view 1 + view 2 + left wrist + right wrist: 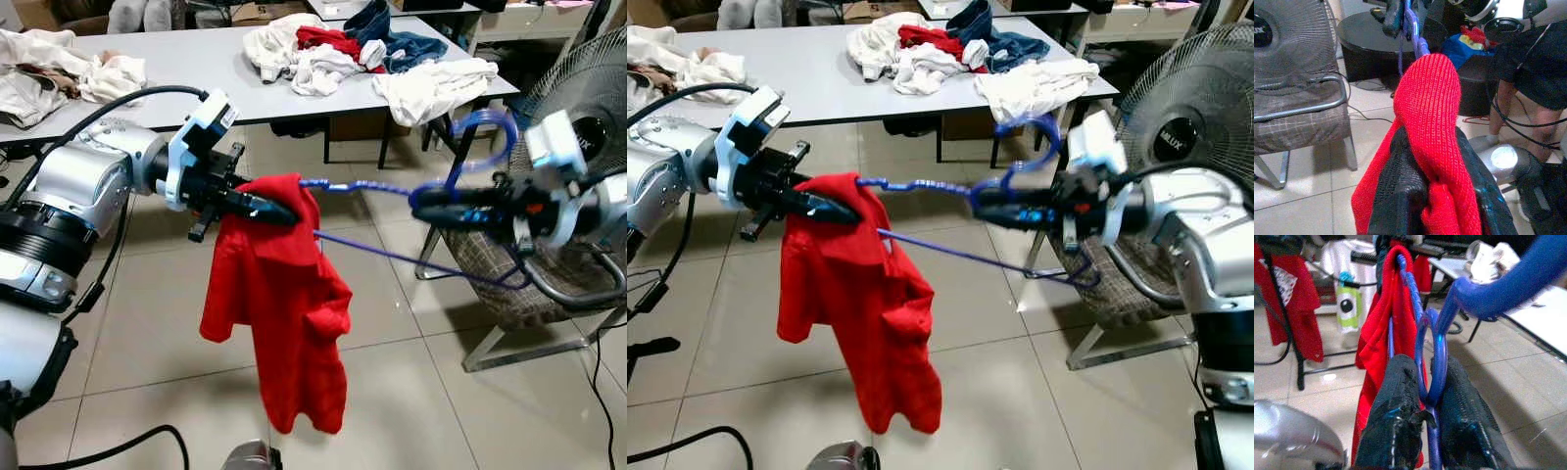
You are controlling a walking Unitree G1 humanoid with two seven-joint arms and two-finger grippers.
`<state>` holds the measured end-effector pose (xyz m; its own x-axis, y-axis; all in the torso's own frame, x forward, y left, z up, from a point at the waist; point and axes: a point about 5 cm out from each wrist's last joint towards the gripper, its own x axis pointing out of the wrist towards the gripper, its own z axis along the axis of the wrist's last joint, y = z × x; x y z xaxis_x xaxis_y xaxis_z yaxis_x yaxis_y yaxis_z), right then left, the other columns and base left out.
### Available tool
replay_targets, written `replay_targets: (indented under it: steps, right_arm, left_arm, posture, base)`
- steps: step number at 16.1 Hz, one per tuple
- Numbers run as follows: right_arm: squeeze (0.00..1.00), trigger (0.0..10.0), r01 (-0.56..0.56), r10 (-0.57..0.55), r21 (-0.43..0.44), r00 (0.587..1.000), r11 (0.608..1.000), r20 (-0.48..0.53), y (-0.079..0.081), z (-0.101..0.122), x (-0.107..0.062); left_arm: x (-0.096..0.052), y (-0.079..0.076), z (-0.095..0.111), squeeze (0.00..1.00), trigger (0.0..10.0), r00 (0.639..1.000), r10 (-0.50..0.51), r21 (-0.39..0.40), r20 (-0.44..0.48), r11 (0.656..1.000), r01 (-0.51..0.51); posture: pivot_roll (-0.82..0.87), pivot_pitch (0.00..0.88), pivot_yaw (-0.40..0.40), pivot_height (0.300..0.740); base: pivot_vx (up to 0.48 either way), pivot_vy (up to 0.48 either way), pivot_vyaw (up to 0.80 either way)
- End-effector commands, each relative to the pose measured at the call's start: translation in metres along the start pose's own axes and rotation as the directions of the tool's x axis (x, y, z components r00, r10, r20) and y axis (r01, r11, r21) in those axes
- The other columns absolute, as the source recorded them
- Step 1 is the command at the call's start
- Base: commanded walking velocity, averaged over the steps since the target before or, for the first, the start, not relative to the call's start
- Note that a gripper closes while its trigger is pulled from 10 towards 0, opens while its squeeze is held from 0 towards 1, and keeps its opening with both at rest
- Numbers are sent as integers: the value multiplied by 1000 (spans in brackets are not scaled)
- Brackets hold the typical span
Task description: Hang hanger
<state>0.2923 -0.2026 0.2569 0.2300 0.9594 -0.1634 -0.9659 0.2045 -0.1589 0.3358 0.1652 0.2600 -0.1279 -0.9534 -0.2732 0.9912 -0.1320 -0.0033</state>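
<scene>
A blue hanger (392, 188) is held out in the air over the tiled floor, with its hook (485, 132) curling up on the right. My right gripper (431, 196) is shut on the hanger's neck, seen close between the black fingers (1393, 416). A red garment (279, 304) hangs from the hanger's left arm, draped down toward the floor. My left gripper (274, 209) is shut on the garment's top edge where it sits over the hanger end; red knit is between the fingers (1400, 191).
A grey table (186, 69) with piles of clothes stands behind. A standing fan (588, 88) and a chair (509, 274) are at the right. A person's legs (1528, 117) and a clothes rack with red garments (1293, 298) stand nearby. Cables lie on the floor.
</scene>
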Motion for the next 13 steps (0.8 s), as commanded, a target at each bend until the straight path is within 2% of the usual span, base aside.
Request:
replay_targets:
  steps: [1,6,9,10,11,13]
  right_arm:
    - [1000,10000,96,-95,-20,994,995,49,-4,16,-22]
    - [1000,10000,198,-194,-4,964,980,184,12,29,-62]
    - [1000,10000,202,-198,18,932,979,304,23,40,-64]
    - [1000,10000,161,-163,34,931,986,327,35,40,-54]
    - [1000,10000,131,-146,73,947,989,286,44,28,-35]
    - [1000,10000,31,-85,205,962,978,261,65,-9,10]
  left_arm:
    - [-10,1,-1,0,0,997,71,24,-6,997,-71]
    - [-10,4,-14,0,0,982,185,4,23,983,-186]
    - [-12,14,-23,0,0,937,346,27,41,937,-347]
    - [-13,20,-25,0,0,900,428,18,86,902,-431]
    - [-13,22,-22,0,0,884,442,-13,156,895,-445]
    - [-9,18,-11,0,0,900,370,-16,233,926,-376]
  posture:
    - [4,0,62,740]
    - [-12,0,79,740]
    - [-18,0,90,740]
    - [-21,0,93,740]
    - [-21,0,93,740]
    - [-9,0,87,740]
  base:
    - [0,0,0]
    - [0,0,0]
    - [0,0,0]
    - [0,0,0]
    - [0,0,0]
    - [0,0,0]
